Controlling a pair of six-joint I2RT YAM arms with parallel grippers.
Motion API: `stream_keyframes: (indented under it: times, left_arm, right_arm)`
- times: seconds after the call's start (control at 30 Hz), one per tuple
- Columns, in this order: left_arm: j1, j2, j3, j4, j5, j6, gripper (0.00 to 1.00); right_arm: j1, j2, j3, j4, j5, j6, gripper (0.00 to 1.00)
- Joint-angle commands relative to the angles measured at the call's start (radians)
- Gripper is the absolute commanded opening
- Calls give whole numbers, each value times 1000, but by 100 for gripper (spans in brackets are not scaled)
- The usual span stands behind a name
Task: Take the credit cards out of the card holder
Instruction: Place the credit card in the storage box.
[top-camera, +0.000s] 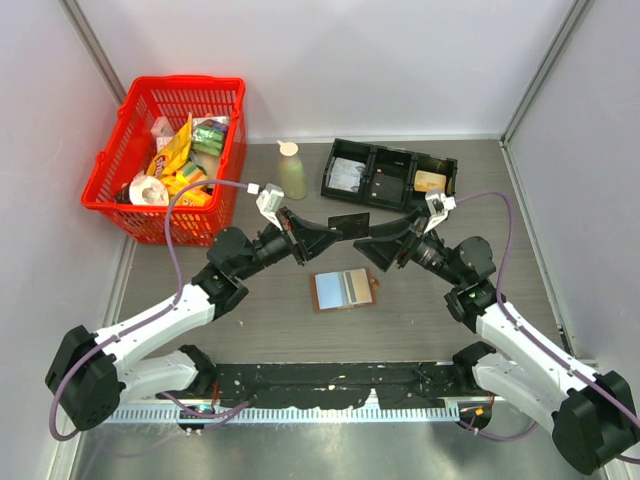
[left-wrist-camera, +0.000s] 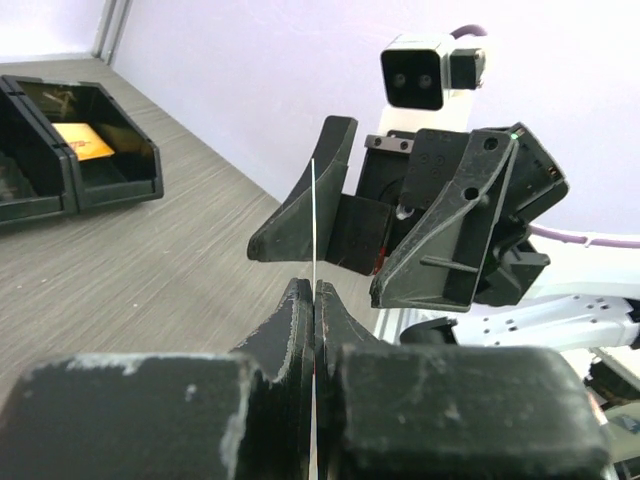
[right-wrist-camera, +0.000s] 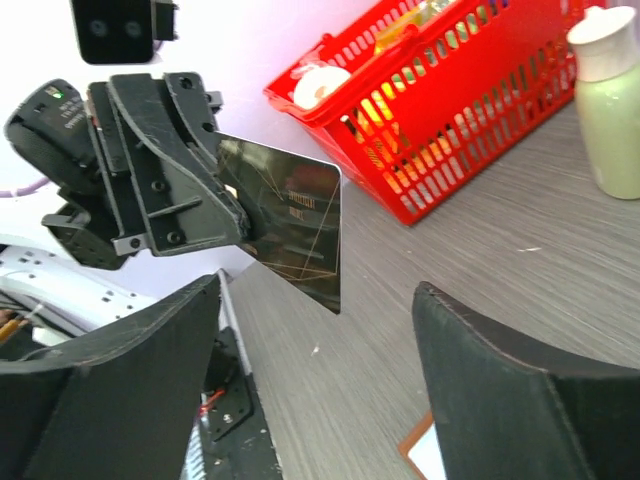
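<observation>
The card holder (top-camera: 345, 290) lies open on the table, pale blue-grey panels up; its brown corner (right-wrist-camera: 412, 452) shows under my right fingers. My left gripper (top-camera: 316, 236) is shut on a dark credit card (top-camera: 348, 220) with thin gold lines (right-wrist-camera: 292, 225), held on edge above the table. In the left wrist view the card (left-wrist-camera: 313, 225) is a thin line rising from the closed jaws of the left gripper (left-wrist-camera: 314, 292). My right gripper (top-camera: 378, 240) faces it, open, its fingers apart on either side of the card's free end without touching it.
A black three-compartment tray (top-camera: 372, 193) stands at the back, a tan card (top-camera: 430, 180) in its right compartment. A pale green bottle (top-camera: 291, 170) stands left of it. A red basket (top-camera: 125, 210) of packets fills the back left.
</observation>
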Motion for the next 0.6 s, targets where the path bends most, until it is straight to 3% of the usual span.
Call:
stream_keyframes:
  times: [0.0,0.5,0.57]
  left_arm:
    - [3,5,-1,128,23,-55,0]
    - [3,-2,-38,140,25,-94,0]
    - [4,-13,-43,123,5,-86,8]
  right_arm:
    - [3,23,53,172,-65,52,77]
    - [-2,11,52,162,-54,18,6]
    - [-6,9,53,146,-54,9,1]
